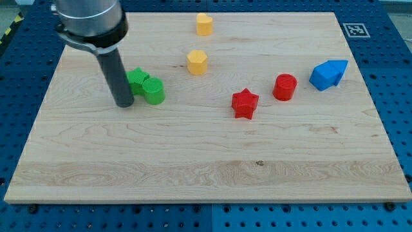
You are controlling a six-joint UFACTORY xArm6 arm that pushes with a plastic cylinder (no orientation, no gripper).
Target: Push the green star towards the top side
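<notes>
Nearest the camera runs the front edge of the wooden table (206,193), the largest thing here, bare along the view's bottom. Next in size is the dark rod, descending from the view's top left; my tip (124,103) rests on the wood just left of the green pair, touching or nearly touching it. No gripper exists on this arm, so none can be called wide, narrow or holding.

At the view's right sit the blue blocks (328,74), then the red cylinder (284,87) and red star (244,103). Two yellow blocks (197,62) (204,24) stand toward the top.

Smallest, the green star (136,78) lies left of centre, touching the green cylinder (154,90). It remains well short of the top side, so I judge the push barely begun; my tip would need to get below it.
</notes>
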